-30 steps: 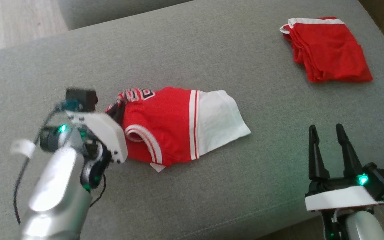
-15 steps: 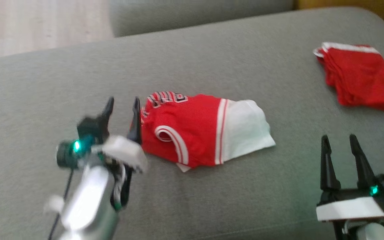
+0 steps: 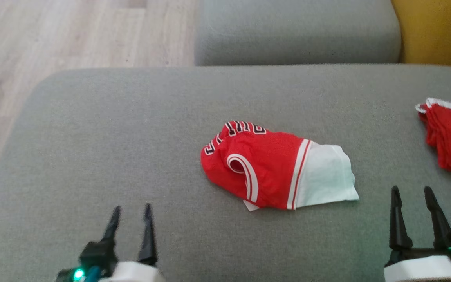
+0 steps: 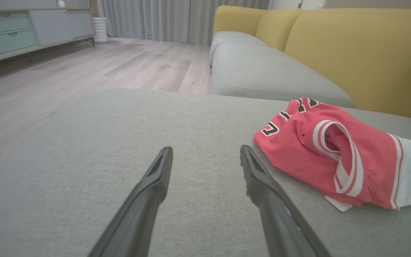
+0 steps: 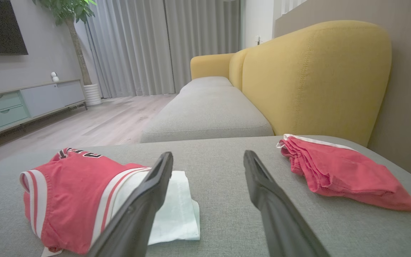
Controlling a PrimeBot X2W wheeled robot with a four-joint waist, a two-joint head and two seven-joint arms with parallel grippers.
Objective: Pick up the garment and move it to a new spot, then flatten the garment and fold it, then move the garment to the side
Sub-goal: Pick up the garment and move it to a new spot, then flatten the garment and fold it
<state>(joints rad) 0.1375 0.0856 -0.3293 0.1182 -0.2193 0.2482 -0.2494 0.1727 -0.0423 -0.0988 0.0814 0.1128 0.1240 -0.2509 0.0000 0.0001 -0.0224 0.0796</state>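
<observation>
Grey sofa cushion (image 3: 131,137) lies before me, the folded red-and-white jersey (image 3: 264,164) rests near its middle, and I see my left gripper (image 3: 131,206) and right gripper (image 3: 411,190) both spread wide, empty, apart from the cloth.

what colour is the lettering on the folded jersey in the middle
Black letters with white outlines on the red jersey, clearest in the head view.

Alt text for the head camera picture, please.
A roughly folded red and white jersey lies mid-cushion on a grey sofa. The open left tool and open right tool sit at the bottom edge, clear of it; another red garment lies far right.
</observation>
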